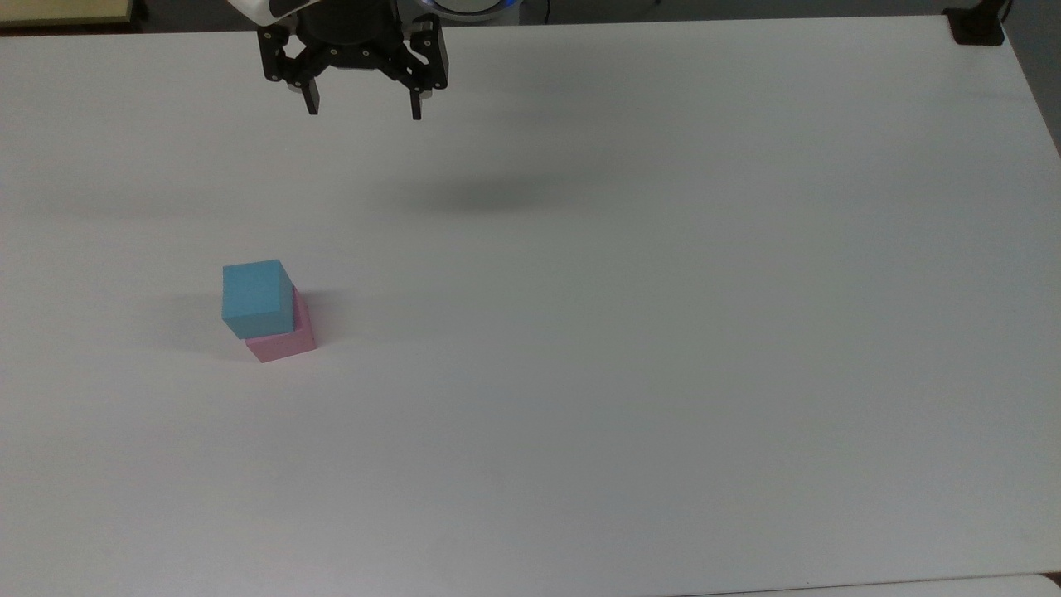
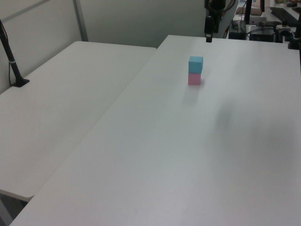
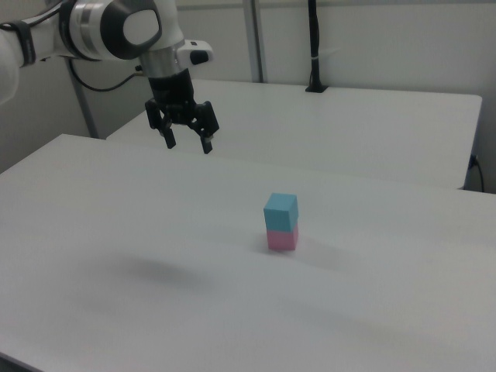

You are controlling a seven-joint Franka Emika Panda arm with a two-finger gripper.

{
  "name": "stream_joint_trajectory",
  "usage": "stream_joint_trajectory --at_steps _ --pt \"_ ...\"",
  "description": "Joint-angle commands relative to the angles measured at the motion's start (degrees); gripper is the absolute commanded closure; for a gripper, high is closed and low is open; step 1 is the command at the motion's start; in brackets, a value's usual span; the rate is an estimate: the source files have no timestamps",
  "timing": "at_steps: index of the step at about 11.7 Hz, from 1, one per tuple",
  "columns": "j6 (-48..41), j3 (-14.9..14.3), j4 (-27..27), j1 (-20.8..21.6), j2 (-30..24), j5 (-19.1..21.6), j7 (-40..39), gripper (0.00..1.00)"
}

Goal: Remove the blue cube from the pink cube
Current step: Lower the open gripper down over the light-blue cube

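Blue cube (image 1: 256, 298) stacked on pink cube (image 1: 286, 342) at 8 o'clock on table (image 1: 663, 332) in top view, gripper (image 1: 362, 110) at 12 with fingers spread wide, empty; centre over top block, descend straight, pinch flat sides only.

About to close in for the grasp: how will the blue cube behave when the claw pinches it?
The blue cube has flat matte faces, so it will likely hold without slipping or rolling. It looks rigid. It sits slightly offset on the pink cube, so a sideways nudge from the open claw could slide it off.
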Motion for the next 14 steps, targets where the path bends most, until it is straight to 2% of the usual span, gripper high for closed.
stream_joint_trajectory --at_steps 1,4,6,8,14 --pt "7.78 -0.83 -0.57 -3.27 3.46 0.7 -10.81 0.0" --pt "17.01 -0.92 -0.48 -8.2 9.97 -0.18 -17.41 0.0" --pt "22.38 -1.18 -0.48 -9.43 13.58 -0.79 -18.14 0.0" --pt "25.47 -1.71 -0.57 -9.53 15.96 -1.06 -17.79 0.0" --pt "27.32 -1.63 -0.66 -9.26 18.42 -1.84 -16.56 0.0"
